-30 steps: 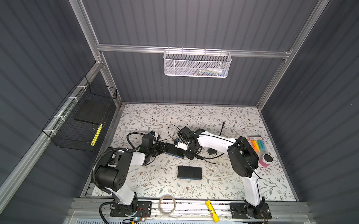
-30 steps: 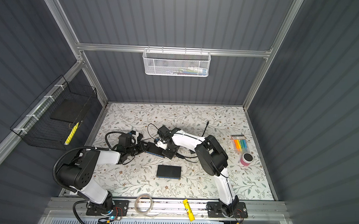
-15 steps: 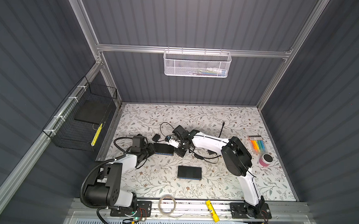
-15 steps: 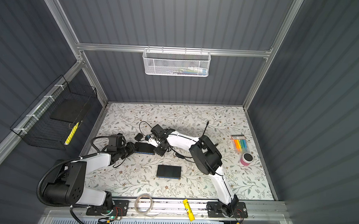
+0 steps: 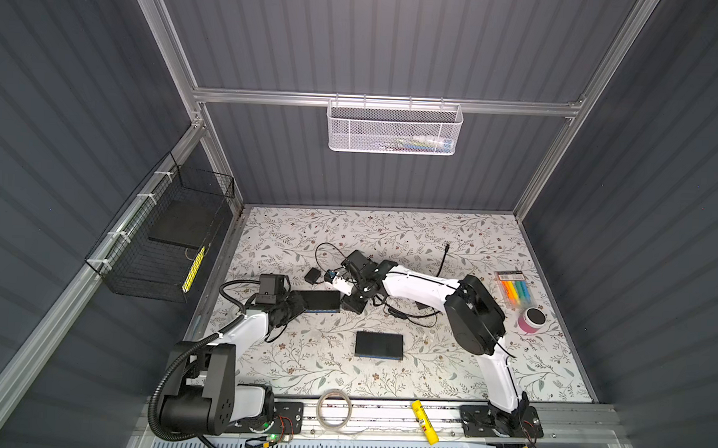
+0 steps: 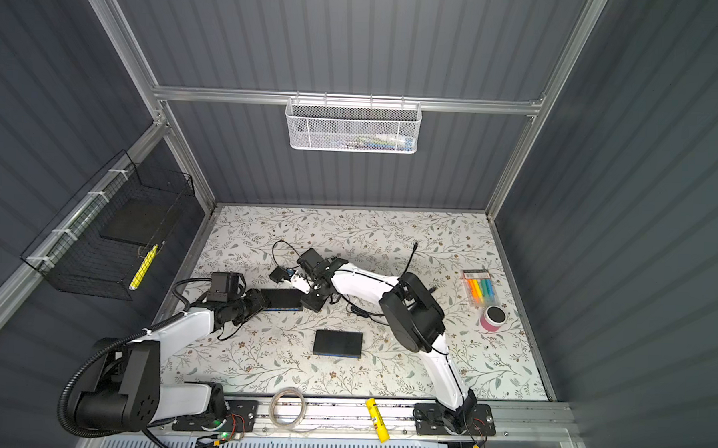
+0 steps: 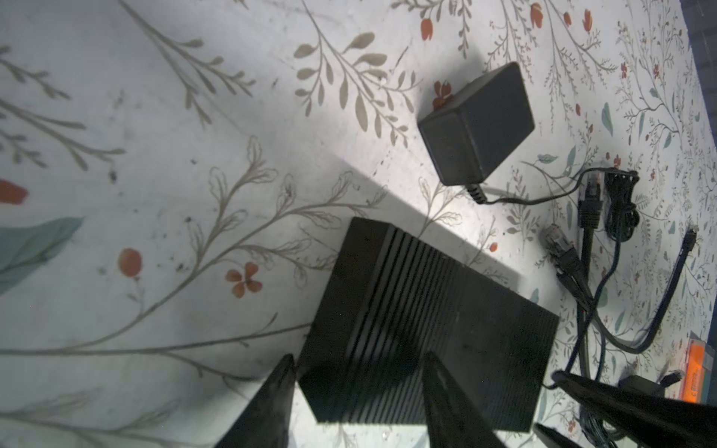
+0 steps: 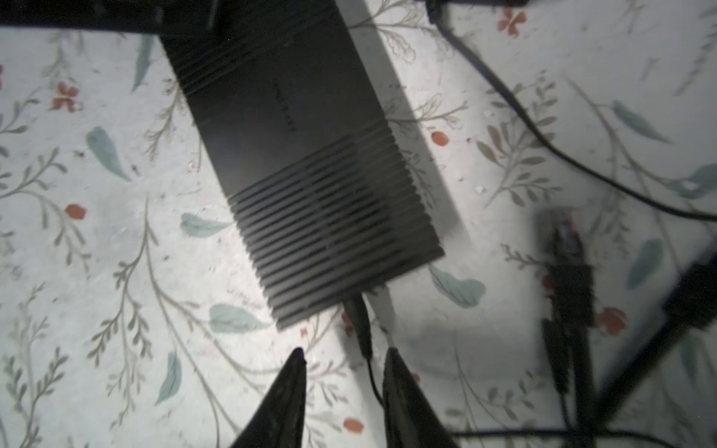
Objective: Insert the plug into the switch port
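Plug at the switch, both grippers standing open.

Nearest me a tape roll (image 5: pixel 333 409) and a yellow tube (image 5: pixel 425 421) lay on the front rail, with a spare black box (image 5: pixel 379 344) just beyond. Further in, at nine o'clock from the mat's (image 5: pixel 447 362) middle, lay the switch (image 5: pixel 320 300). The left gripper (image 7: pixel 357 357) stood at its nine o'clock end, fingers apart across one corner, clamping nothing. The right gripper (image 8: pixel 345 351), at its three o'clock end, gaped empty, and the plug (image 8: pixel 357 320) sat at the switch's end face just ahead of its tips. A power brick (image 5: pixel 313 275) lay at the switch's twelve o'clock.
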{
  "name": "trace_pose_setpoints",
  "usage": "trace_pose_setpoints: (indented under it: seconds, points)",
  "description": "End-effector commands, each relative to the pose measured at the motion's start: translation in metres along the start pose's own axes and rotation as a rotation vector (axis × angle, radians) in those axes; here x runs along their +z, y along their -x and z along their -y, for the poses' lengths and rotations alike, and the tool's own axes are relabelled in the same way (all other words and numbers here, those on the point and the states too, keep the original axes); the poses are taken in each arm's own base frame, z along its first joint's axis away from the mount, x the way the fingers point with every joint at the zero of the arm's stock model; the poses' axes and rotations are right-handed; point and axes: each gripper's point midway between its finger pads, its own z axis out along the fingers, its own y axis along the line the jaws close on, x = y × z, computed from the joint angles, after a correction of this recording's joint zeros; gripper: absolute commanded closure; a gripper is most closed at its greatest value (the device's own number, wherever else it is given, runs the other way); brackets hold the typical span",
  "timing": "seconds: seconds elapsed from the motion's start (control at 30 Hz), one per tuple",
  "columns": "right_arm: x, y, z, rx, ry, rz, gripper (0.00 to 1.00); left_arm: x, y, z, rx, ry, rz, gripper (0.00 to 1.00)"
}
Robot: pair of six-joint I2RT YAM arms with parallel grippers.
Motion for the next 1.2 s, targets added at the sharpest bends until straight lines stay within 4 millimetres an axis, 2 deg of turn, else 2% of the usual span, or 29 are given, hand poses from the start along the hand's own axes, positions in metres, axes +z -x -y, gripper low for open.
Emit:
trace_pose_setpoints:
  seconds: [0.0, 0.1, 0.2, 0.27, 0.4, 0.47, 0.63, 0.77, 0.93, 1.17]
  points:
    - [-0.048, 0.020, 0.029, 0.105, -0.015, 0.122, 0.61, -0.016, 0.015, 0.010, 0.042, 0.000, 0.022, 0.40]
    - [-0.059, 0.019, 0.072, 0.162, -0.092, 0.141, 0.58, -0.028, 0.034, 0.025, 0.084, -0.029, 0.066, 0.37]
    - [-0.049, 0.006, 0.123, 0.220, -0.191, 0.072, 0.59, -0.044, 0.048, 0.047, 0.144, -0.093, 0.112, 0.34]
    - [-0.038, -0.001, 0.149, 0.238, -0.229, 0.018, 0.59, -0.054, 0.056, 0.058, 0.185, -0.126, 0.140, 0.33]
    - [-0.023, 0.001, 0.178, 0.233, -0.255, -0.011, 0.58, -0.070, 0.063, 0.071, 0.245, -0.156, 0.167, 0.33]
    - [-0.016, 0.003, 0.184, 0.232, -0.254, -0.011, 0.58, -0.074, 0.066, 0.076, 0.257, -0.166, 0.179, 0.33]
    - [0.002, -0.003, 0.181, 0.243, -0.209, -0.042, 0.57, -0.079, 0.072, 0.083, 0.280, -0.183, 0.192, 0.33]
    - [0.014, -0.011, 0.179, 0.259, -0.189, -0.064, 0.57, -0.073, 0.074, 0.084, 0.284, -0.178, 0.178, 0.33]
    - [0.028, -0.024, 0.178, 0.279, -0.186, -0.110, 0.63, -0.064, 0.075, 0.084, 0.284, -0.180, 0.157, 0.33]
    - [0.036, -0.026, 0.175, 0.269, -0.183, -0.147, 0.70, -0.057, 0.074, 0.081, 0.288, -0.175, 0.143, 0.34]
